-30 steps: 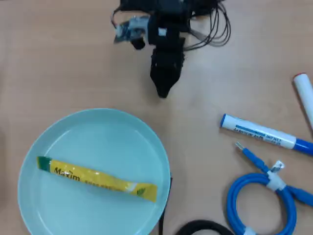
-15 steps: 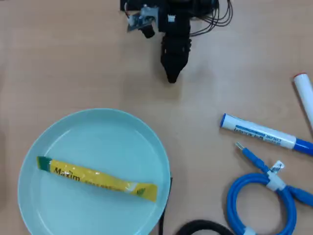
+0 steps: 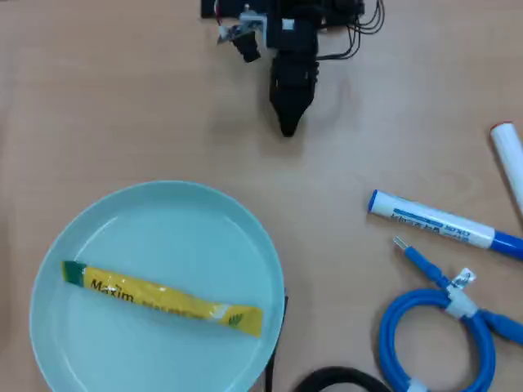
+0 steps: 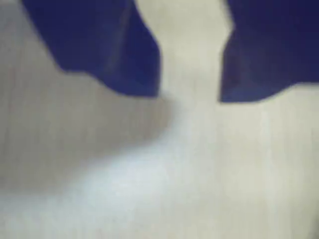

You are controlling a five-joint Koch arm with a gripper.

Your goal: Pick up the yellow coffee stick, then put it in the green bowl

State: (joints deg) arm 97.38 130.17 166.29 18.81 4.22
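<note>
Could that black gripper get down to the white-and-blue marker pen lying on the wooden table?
Probably yes. The black gripper is open and holds nothing, and bare table lies between it and the white-and-blue marker pen; whether the arm stretches that far I cannot tell.

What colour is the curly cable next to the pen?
Blue cable, with white ties, clearest in the overhead view.

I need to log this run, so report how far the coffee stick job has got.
Done, by the look of it: the yellow coffee stick lies flat inside the green bowl. In hand: nothing; the gripper is open and empty over bare table, up near the top of the overhead view, well clear of the bowl. Left: nothing visible.
</note>
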